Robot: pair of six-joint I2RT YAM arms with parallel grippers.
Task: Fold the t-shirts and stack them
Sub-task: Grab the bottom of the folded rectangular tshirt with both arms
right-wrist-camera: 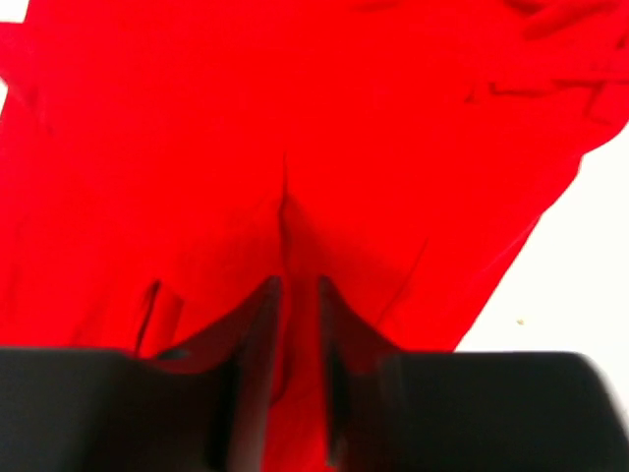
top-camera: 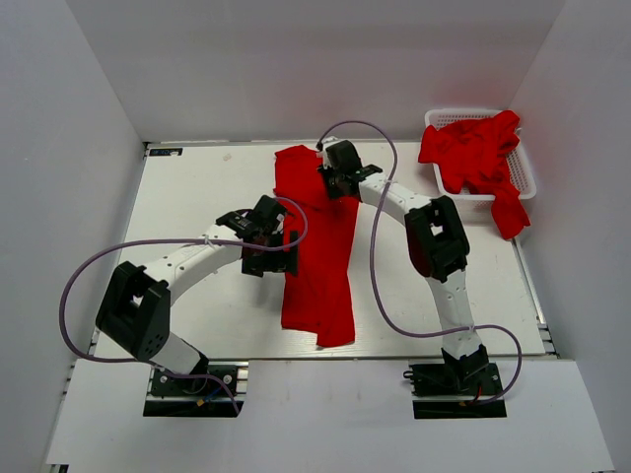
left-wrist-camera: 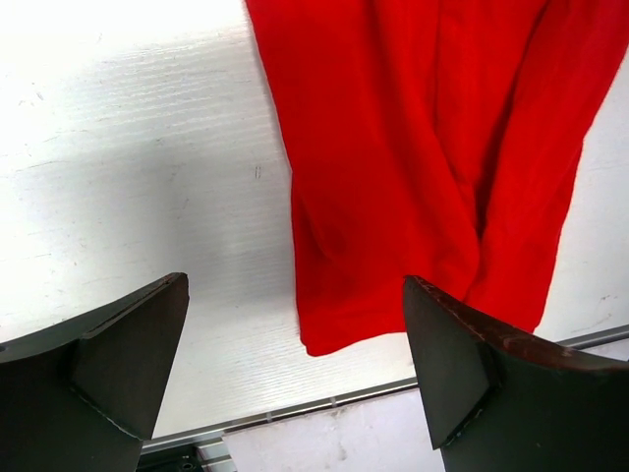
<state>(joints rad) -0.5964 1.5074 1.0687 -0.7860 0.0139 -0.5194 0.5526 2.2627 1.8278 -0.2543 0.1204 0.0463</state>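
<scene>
one red t-shirt (top-camera: 320,276) lies in a long strip down the middle of the desk (top-camera: 197,187). the left hand (top-camera: 268,262) hangs wide open and empty at its left edge. the right hand (top-camera: 340,182) is at its far end, fingers (right-wrist-camera: 251,334) slightly apart with a ridge of cloth between them; i cannot tell if it grips. other t-shirts (top-camera: 473,153) are heaped in the basket (top-camera: 455,114).

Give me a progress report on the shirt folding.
Done: one t-shirt lies on the table, narrowed into a long strip. In hand: the right gripper sits at its far end, fingers nearly together with cloth between; the left gripper hovers open beside it. Left: the crosswise folds, plus the shirts heaped in the basket. No stack yet.
</scene>
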